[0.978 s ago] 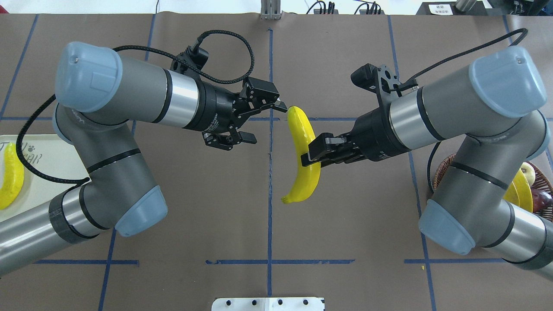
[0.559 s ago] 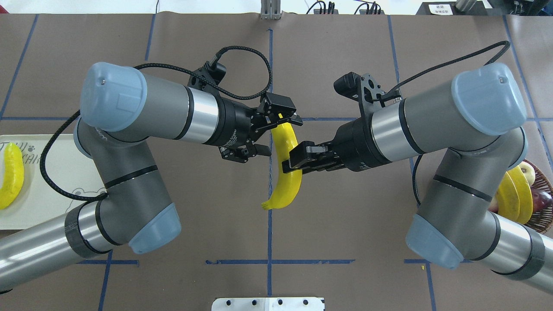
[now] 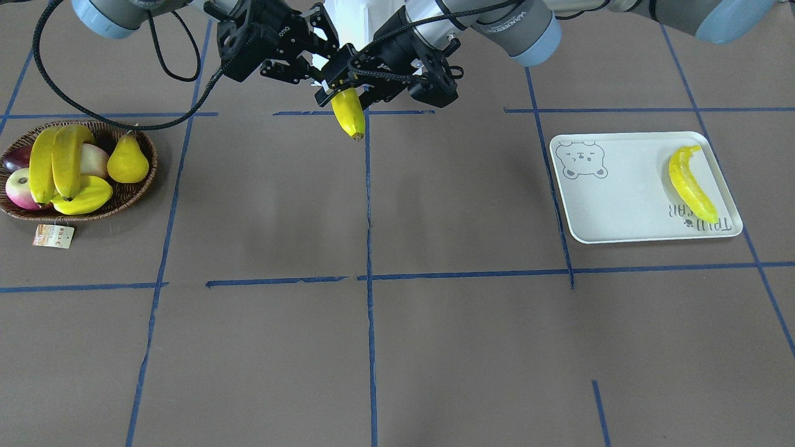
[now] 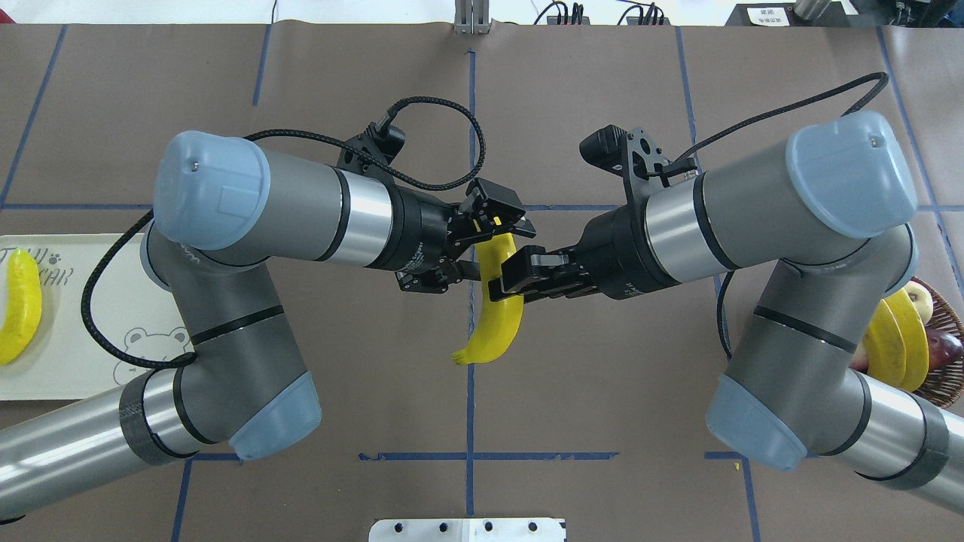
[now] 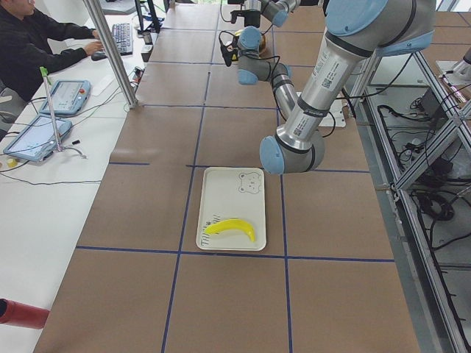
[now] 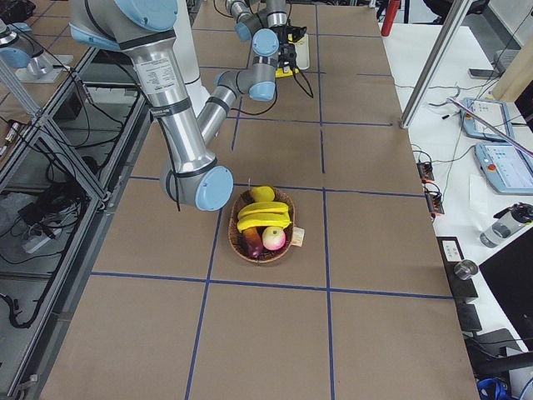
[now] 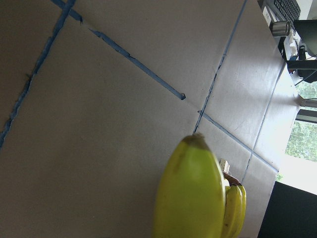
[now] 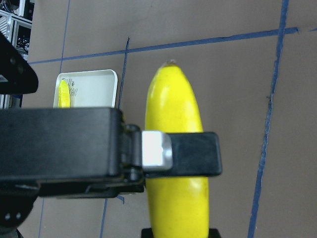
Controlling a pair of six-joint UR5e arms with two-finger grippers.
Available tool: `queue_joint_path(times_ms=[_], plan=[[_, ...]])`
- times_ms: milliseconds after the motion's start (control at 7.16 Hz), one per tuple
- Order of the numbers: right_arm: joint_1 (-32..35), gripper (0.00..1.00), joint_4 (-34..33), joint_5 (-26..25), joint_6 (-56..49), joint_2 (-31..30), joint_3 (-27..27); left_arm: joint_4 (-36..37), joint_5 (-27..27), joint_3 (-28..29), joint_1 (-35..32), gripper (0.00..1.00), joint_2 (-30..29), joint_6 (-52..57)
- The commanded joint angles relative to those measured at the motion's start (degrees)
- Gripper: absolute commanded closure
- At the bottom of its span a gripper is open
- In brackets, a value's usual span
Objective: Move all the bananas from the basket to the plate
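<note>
From overhead I see the right fingers (image 4: 516, 275) clamped on the held banana (image 4: 501, 324) at mid-length, above the centre of the surface (image 4: 602, 391). The left fingers (image 4: 501, 209) stand wide around its 12 o'clock end; I cannot tell if they touch it. In the front-facing view the basket (image 3: 146, 180) at 9 o'clock holds three bananas (image 3: 62, 161) beside a pear (image 3: 127, 162), and the plate (image 3: 621, 211) at 3 o'clock carries one banana (image 3: 692, 186). My right wrist view shows a black finger crossing the yellow skin.
</note>
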Motion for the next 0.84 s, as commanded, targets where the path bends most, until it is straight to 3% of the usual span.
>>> queue_joint_path(times_ms=[0, 140, 279, 698], plan=[[0.0, 0.94, 0.0, 0.1, 0.0, -0.2, 0.1, 0.1, -0.1, 0.0, -0.1, 1.0, 0.3, 0.6], [0.0, 0.12, -0.1, 0.1, 0.1, -0.2, 0.1, 0.1, -0.1, 0.0, -0.1, 1.0, 0.3, 0.6], [0.1, 0.0, 0.0, 0.0, 0.8, -0.2, 0.2, 0.1, -0.2, -0.1, -0.1, 1.0, 0.3, 0.5], [0.3, 0.0, -0.1, 0.1, 1.6, -0.5, 1.6, 0.5, -0.3, -0.3, -0.6, 1.0, 0.6, 0.6]])
